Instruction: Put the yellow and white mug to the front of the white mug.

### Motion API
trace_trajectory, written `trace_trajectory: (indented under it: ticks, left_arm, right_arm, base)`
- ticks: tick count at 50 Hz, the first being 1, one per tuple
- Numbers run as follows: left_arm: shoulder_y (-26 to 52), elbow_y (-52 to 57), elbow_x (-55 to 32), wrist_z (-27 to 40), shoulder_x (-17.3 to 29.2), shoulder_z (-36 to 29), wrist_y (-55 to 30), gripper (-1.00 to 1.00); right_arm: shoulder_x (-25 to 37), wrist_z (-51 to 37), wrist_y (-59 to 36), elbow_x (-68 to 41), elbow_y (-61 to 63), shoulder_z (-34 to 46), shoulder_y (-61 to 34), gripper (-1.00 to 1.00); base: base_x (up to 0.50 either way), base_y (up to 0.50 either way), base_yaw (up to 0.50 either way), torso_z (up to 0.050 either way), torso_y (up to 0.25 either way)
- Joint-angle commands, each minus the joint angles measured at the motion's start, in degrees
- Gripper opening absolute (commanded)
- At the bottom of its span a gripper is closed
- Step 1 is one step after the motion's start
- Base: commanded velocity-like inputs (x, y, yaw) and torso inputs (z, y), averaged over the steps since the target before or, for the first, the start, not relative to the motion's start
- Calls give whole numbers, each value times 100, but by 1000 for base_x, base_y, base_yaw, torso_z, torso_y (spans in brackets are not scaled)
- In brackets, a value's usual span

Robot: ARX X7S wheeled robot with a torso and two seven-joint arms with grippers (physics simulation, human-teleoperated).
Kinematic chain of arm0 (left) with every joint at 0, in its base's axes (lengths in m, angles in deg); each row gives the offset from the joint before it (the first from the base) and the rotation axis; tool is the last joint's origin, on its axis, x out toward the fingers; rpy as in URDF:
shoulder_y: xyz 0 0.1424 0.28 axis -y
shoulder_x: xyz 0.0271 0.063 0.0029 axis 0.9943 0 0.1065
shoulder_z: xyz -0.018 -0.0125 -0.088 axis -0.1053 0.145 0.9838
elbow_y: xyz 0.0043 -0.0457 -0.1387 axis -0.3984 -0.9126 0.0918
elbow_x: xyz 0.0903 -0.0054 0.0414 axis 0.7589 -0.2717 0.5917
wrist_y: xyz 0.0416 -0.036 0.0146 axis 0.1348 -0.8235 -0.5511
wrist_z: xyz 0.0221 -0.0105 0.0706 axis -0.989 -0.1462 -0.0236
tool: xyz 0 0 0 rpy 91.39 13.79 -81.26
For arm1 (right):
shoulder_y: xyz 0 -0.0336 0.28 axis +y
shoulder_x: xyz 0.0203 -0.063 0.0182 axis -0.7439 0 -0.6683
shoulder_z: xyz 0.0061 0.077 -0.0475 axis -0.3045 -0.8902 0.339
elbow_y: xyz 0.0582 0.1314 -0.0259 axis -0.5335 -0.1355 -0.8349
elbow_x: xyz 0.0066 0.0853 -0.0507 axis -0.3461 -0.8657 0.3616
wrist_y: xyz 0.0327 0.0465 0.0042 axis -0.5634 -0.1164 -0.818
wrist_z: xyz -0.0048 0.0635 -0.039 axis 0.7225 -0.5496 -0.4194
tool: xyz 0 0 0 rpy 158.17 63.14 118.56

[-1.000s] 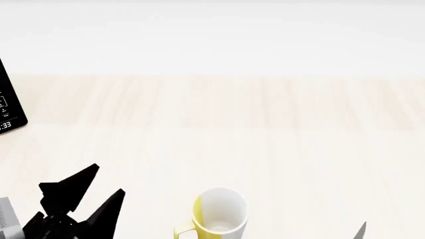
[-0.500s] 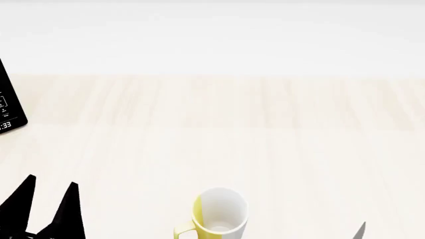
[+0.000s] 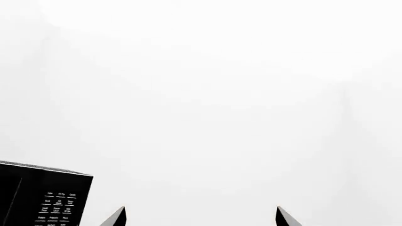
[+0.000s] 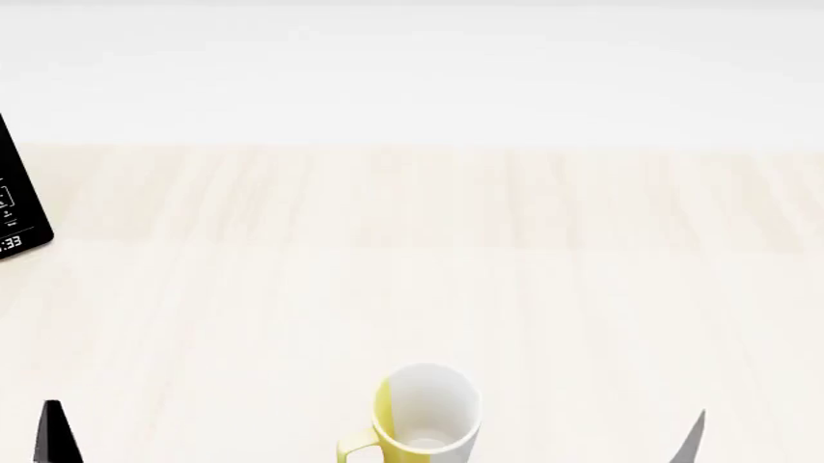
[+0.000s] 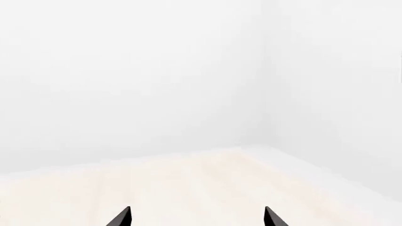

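Note:
The yellow and white mug (image 4: 425, 413) stands upright at the near edge of the head view, its yellow handle turned toward the near left. The white mug is out of view. My left gripper (image 3: 201, 217) is open with nothing between its fingers; in the head view only one dark fingertip (image 4: 52, 429) of it shows, far to the left of the mug. My right gripper (image 5: 197, 217) is also open and empty, and one fingertip (image 4: 696, 439) of it shows to the right of the mug. Neither gripper touches the mug.
A pale wooden tabletop (image 4: 412, 289) stretches away to a white wall. A black microwave (image 4: 15, 207) with a keypad stands at the far left, and the microwave (image 3: 44, 197) also shows beside the left gripper in the left wrist view.
My left gripper has dropped down and to the left, almost out of the head view. The right fingertip has risen slightly. The mug has not moved.

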Motion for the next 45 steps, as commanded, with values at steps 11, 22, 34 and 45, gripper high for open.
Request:
trace_trajectory:
  ticks: [11,22,34,45]
  left_arm:
    - [-956,1632,464,1051,212,-85,452,100]
    - [-1258,2104,88,1154,437,-71,545,100]
    - [-1484,2456,140,1274,532,-43,486,100]
    - [-1576,2642,260,1392,611,-111,175,100]
  right_arm:
    - [-98,-172,1214,600,532,-125,700,100]
    - [-149,-344,1939,371,901,-703,1653,100]
    - [-229,-367,2455,418,1411,-861,2236,100]
    - [-268,-349,2806,434,1560,-913,2503,100]
  base:
    - [0,0,0,0,0]
    - [0,0,0,0,0]
    - [0,0,0,0,0]
    - [0,0,0,0,0]
